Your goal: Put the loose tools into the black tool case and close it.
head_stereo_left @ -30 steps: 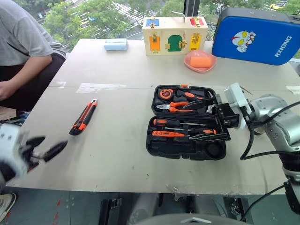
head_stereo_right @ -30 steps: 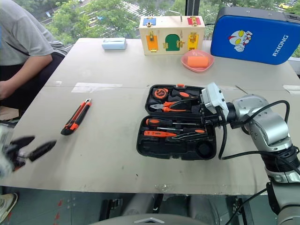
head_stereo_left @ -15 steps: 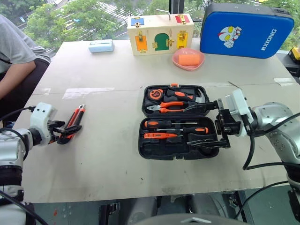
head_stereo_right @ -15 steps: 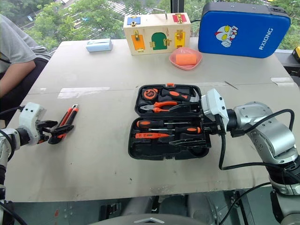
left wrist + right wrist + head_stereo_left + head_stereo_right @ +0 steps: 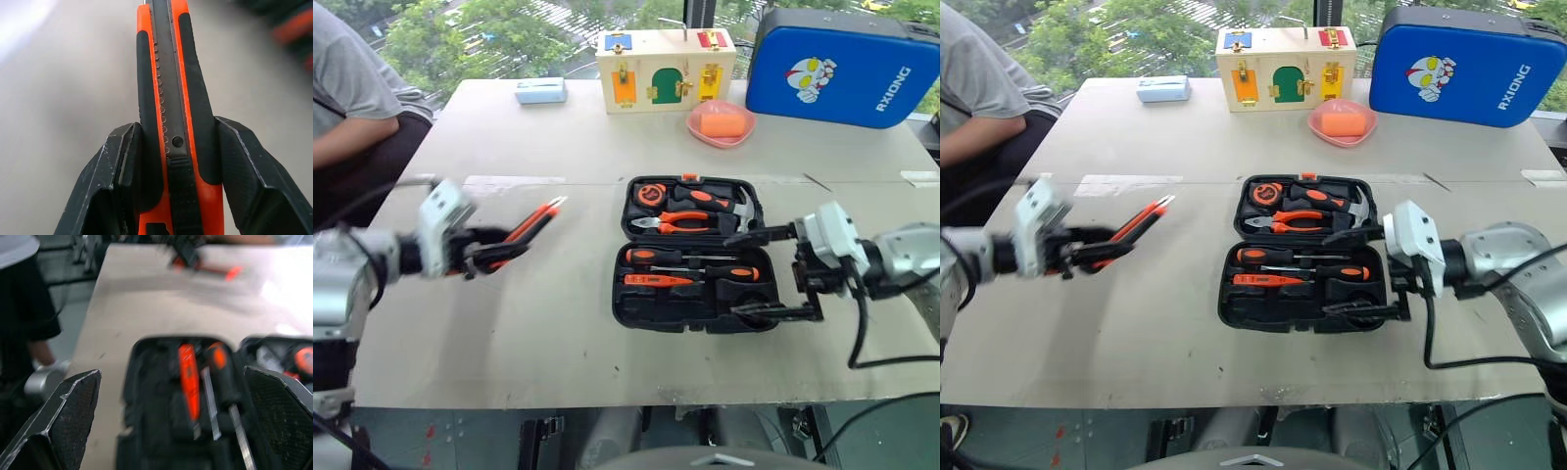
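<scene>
Left gripper [image 5: 494, 252] grips utility knife [image 5: 530, 225]; right gripper [image 5: 771, 274] gapes.

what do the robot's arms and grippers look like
Both arms are rounded silver-grey metal segments with black joints. A white boxy module sits at each wrist. The left gripper and right gripper each have two black tapering fingers with finely textured inner pads. Loose black cables loop along both forearms, most clearly below the right arm.

Grey table [image 5: 558, 323] by window [image 5: 509, 29] w/ green trees outside.
</scene>
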